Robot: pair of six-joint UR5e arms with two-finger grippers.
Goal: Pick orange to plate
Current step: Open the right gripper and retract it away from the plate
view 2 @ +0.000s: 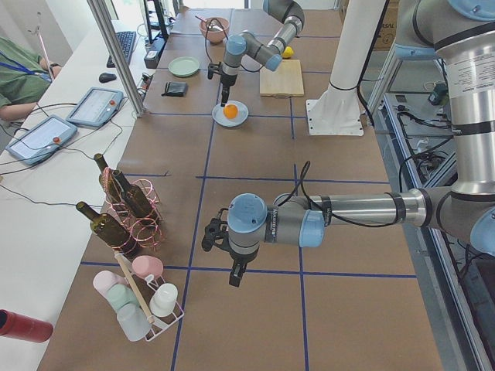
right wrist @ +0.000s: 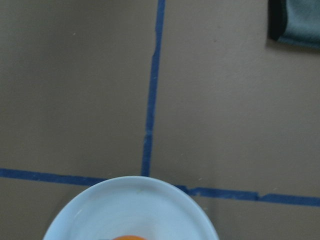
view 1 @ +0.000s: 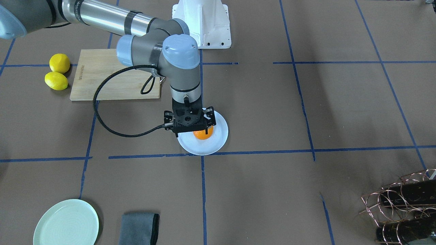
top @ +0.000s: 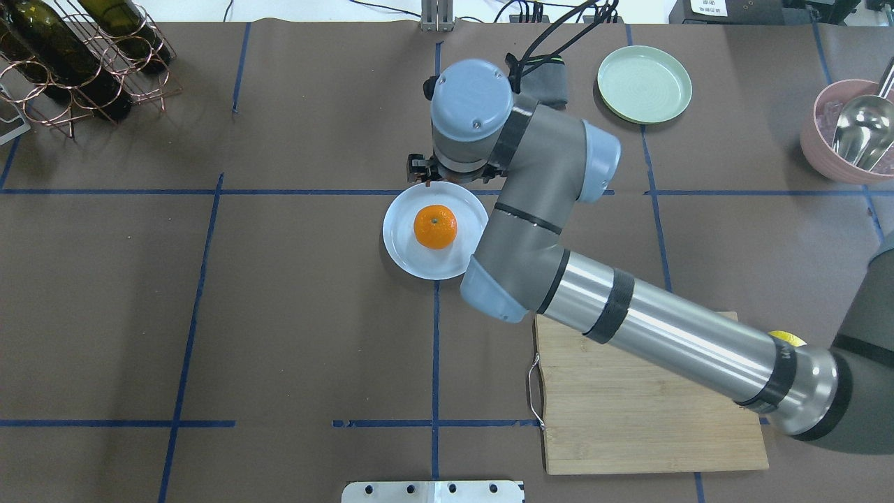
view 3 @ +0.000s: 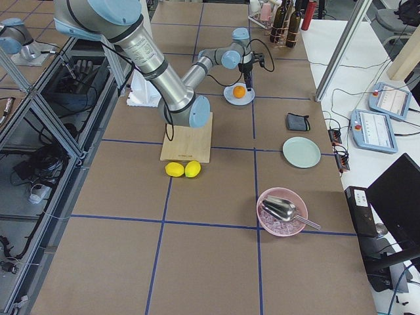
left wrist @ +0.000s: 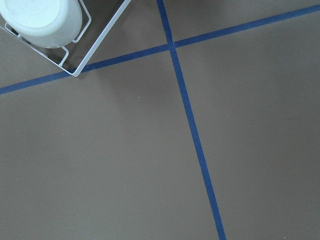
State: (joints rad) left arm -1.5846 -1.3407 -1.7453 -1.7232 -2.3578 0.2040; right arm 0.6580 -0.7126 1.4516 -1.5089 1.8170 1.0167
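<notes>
Nearest the robot's base lies a bamboo cutting board point(top: 628, 405), and the right arm's long silver link passes above it. Two yellow lemons point(view 1: 56, 81) sit on the counter point(top: 279, 314) just beside the board's outer edge, touching each other.

Farther out, near the middle of the counter, stands the plate point(top: 405, 244), pale bluish-white, beside a crossing of blue tape lines. The orange point(top: 435, 226) rests on it, close to the centre, stem dimple up. In the overhead view the whole fruit shows and no finger touches it.

The right claw point(view 1: 190, 121) hangs pointing down over the far part of the plate, above and just beyond the orange. Its fingers are spread wide open. Its wrist camera sees the plate's far rim and a sliver of orange.

Beyond the plate lie a folded grey cloth point(top: 545, 84) and a mint-green plate point(top: 644, 84), and a pink bowl point(top: 838, 150) holds a metal scoop point(top: 862, 126). At the far corner on the robot's left stands a copper wire rack point(top: 77, 63) of bottles.

The left claw point(view 2: 235, 275) hangs well apart, near a cup rack point(view 2: 147, 309); it is wide open too.
</notes>
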